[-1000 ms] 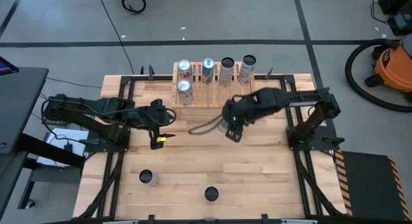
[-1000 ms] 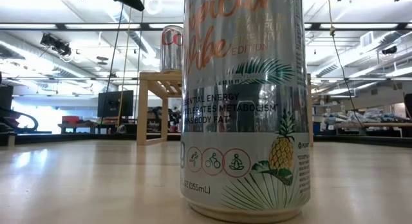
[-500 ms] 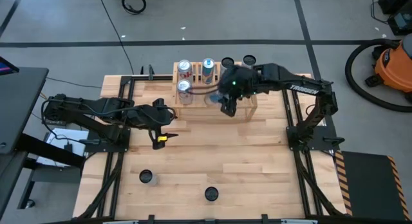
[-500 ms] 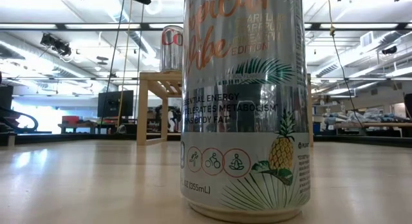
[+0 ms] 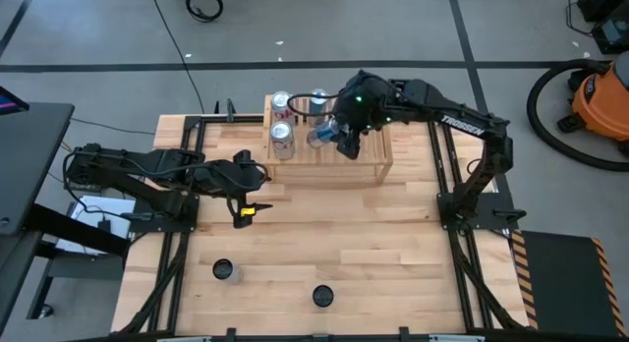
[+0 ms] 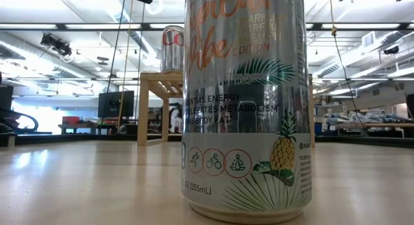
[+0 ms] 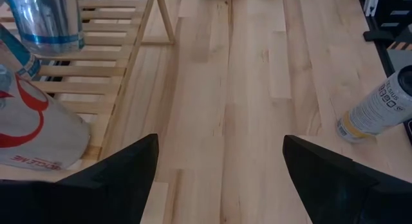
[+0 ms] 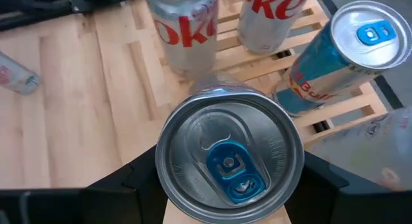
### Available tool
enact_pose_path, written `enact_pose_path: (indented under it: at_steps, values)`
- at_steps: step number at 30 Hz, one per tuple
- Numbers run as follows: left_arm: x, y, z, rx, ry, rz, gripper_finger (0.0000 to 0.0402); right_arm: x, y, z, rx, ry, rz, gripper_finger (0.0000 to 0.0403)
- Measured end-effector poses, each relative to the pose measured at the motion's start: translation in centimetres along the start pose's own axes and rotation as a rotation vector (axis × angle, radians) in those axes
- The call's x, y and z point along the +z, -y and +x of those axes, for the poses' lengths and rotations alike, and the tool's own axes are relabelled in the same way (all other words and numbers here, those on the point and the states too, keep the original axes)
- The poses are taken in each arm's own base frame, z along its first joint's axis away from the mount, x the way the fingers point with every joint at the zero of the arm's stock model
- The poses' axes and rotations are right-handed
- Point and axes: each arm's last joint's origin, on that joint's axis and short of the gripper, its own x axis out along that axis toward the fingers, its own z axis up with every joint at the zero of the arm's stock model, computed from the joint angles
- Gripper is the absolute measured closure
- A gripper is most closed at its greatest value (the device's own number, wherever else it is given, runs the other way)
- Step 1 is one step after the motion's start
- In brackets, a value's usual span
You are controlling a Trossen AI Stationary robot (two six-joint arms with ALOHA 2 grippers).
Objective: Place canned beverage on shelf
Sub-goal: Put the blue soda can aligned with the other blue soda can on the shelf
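My right gripper [image 5: 332, 138] hangs over the light-wood shelf [image 5: 364, 163], shut on a silver can with a blue tab [image 8: 228, 163]. Two Diet Coke cans [image 8: 183, 24] [image 8: 270, 15] and a blue-and-silver can [image 8: 341, 56] stand on the shelf's slats just beyond the held can. My left gripper [image 5: 241, 199] waits open above the table to the left of the shelf; in the left wrist view nothing lies between its fingers [image 7: 219, 179]. My right gripper pinches the can between its two fingers, one on each opposite side of the wall just below the top rim [image 8: 161, 161]. The fingers [image 8: 322, 179] slant down from the table's right. The can is lifted clear above the shelf, its top turned toward the wrist.
Two more cans [image 5: 224, 271] [image 5: 322, 296] stand near the table's near edge; one fills the low view [image 6: 246, 108]. More cans crowd the shelf's far row [image 5: 282, 103]. Bare slats [image 5: 369, 145] lie at the shelf's right front. Black frames [image 5: 462, 214] flank the table.
My right gripper has carried the can from above the table's middle toward the far edge and a little left, rising, until it is over the shelf. Its wrist has turned along the way. The can stays in the hold.
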Motion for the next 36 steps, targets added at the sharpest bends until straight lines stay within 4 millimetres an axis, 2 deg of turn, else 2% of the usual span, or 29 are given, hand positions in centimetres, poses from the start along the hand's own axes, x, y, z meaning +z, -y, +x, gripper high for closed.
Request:
enact_pose_path:
  at_steps: [8, 14, 20, 26, 36]
  values:
    - [0.4, -1.3, 0.3, 0.05, 0.02, 0.01, 0.0067, 0.4, 1.2, 2.4, 0.059, -0.099, -0.014, 0.0159]
    - [0.3, -3.0, 0.5, 0.107, 0.001, -0.025, 0.0067, 1.3, 1.2, 2.2, 0.043, -0.138, -0.047, 0.0159]
    - [0.4, -4.1, 0.7, 0.146, -0.004, -0.047, 0.0067, 1.7, 1.6, 2.9, 0.042, -0.145, -0.093, 0.0159]
    - [0.4, -4.6, 0.7, 0.162, -0.009, -0.021, 0.0067, 1.3, 2.1, 4.0, 0.02, -0.219, -0.118, 0.0159]
    - [0.3, -4.7, 0.7, 0.167, -0.01, -0.021, 0.0067, 1.3, 2.8, 4.2, 0.024, -0.22, -0.144, 0.0158]
